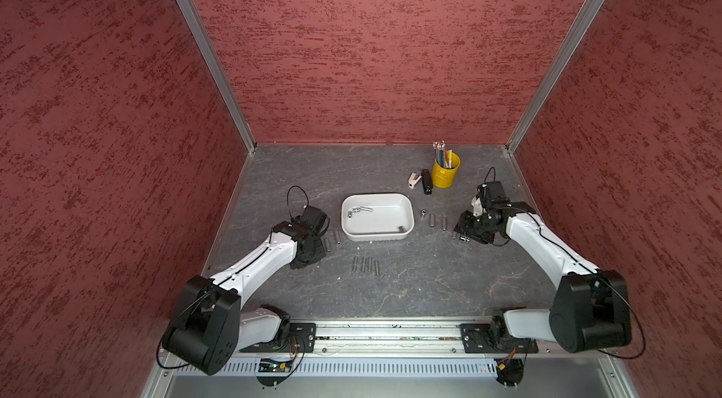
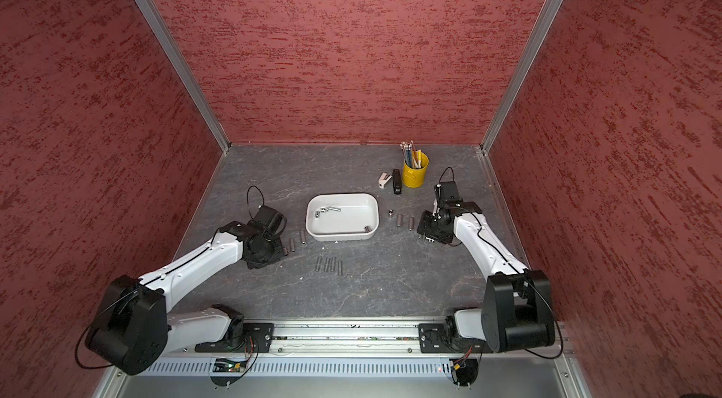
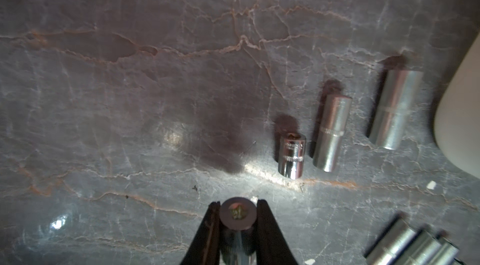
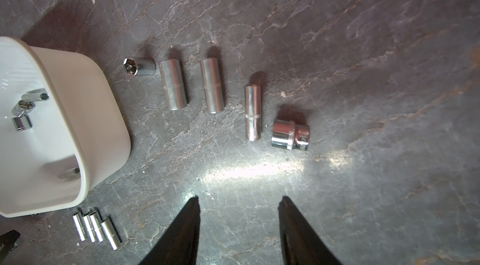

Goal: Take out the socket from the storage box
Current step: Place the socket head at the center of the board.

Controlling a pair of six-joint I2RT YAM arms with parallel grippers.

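The white storage box (image 1: 386,222) (image 2: 345,225) sits mid-table and shows in both top views. Several chrome sockets lie in it: a cluster (image 1: 360,211) (image 4: 24,106) at its far left and one (image 1: 401,228) at the near right corner. My left gripper (image 3: 237,207) is shut on a socket (image 3: 237,214), seen end-on between the fingers. It hangs just above the table left of the box (image 3: 457,120), beside a short socket (image 3: 291,155). My right gripper (image 4: 239,200) stands open and empty over bare table to the right of the box (image 4: 85,110).
Loose sockets lie left of the box (image 1: 332,240), in front of it (image 1: 365,264) and to its right (image 1: 437,221) (image 4: 290,135). A yellow pencil bucket (image 1: 445,175), a black stapler (image 1: 426,182) and a staple remover (image 1: 413,179) stand at the back right. Red walls enclose the table.
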